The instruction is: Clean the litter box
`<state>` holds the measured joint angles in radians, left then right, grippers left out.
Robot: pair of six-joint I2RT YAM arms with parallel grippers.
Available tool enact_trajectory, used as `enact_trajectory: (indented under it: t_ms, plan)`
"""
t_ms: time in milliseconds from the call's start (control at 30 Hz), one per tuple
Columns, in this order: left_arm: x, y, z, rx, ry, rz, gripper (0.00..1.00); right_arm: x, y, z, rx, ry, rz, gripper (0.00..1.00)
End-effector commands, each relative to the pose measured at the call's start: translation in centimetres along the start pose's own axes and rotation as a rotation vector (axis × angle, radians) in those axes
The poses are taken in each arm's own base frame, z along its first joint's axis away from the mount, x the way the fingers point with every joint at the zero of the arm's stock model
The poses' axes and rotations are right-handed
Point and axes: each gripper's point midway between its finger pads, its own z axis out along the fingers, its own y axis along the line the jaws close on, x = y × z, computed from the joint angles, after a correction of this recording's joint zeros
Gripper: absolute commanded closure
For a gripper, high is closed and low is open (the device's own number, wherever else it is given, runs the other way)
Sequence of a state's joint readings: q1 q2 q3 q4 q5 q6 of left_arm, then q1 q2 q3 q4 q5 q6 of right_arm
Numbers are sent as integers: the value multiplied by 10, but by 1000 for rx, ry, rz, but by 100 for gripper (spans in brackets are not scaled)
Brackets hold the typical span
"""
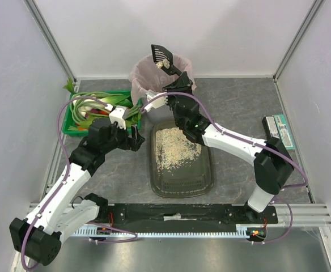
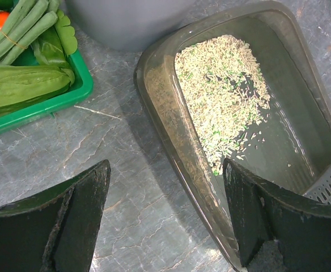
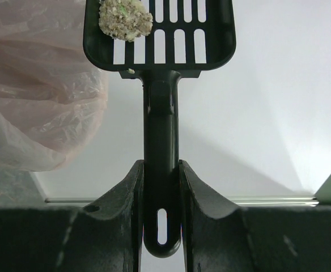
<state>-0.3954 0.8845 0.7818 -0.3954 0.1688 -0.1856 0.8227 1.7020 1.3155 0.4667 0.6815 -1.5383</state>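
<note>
Grey marbled tabletop (image 1: 239, 107), matte. Plain white walls (image 1: 177, 34) stand on the far, left and right edges. Metal posts (image 1: 51, 39) slant up from both far corners. Slotted metal rail (image 1: 315, 212) along near edge. Even bright light, soft shadows.

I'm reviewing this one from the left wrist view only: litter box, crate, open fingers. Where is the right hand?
Observer: The right hand is raised beside the bin, shut on a black scoop.
Operator: Anything in the scoop?
Observer: One pale clump lies on its slotted blade, near a corner.
Operator: Is the bin lined?
Observer: Yes, with a pink bag.
</note>
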Motion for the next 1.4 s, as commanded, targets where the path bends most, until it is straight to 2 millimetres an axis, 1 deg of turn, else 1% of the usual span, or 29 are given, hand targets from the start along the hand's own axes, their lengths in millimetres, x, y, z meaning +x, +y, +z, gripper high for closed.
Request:
enact_trajectory:
  t_ms: [0,33,167,233,333,433,533,667,767,867,900,967,1000,1067,1133,1200,1367]
  plan:
    - [-13,-9,-5,35,-38,3,14,-8,-27,-4,107,-41,-173,100]
    - [-14,-10,-6,37,-41,3,14,-9,-23,-6,107,-46,-201,100]
    - [-13,-10,-5,37,-38,3,14,-8,-33,-10,144,-39,-275,100]
    - [-13,-10,-6,38,-38,4,14,-7,-33,-10,139,-32,-314,100]
    - [-14,-10,-6,39,-42,4,14,-9,-26,-11,113,-47,-381,100]
    - [-13,-9,-6,35,-40,5,14,-10,-27,-14,133,-45,-427,100]
    - [-14,-10,-6,37,-42,6,14,-8,-31,-14,146,-23,-463,100]
    - [-13,-9,-6,35,-40,5,14,-1,-42,-12,160,39,-482,100]
    - [-13,-9,-6,34,-42,5,14,-1,-44,-12,172,49,-496,100]
    - [-13,-9,-6,35,-38,6,14,-8,-34,-14,167,-2,-543,100]
    - [-13,-9,-6,34,-42,5,14,-9,-24,-19,147,-30,-573,100]
    - [-13,-9,-6,36,-41,5,14,-13,-10,-21,113,-75,-643,100]
    - [-13,-9,-6,34,-42,6,14,-12,-7,-24,109,-82,-646,100]
    - [-13,-10,-7,39,-41,5,14,-8,-12,-24,120,-63,-616,100]
    - [-14,-11,-7,42,-42,5,14,-5,-22,-23,135,-35,-582,100]
    - [-14,-10,-7,41,-42,7,14,-4,-37,-23,174,-16,-541,100]
    - [-13,-8,-6,31,-41,6,14,-2,-61,-25,263,23,-466,100]
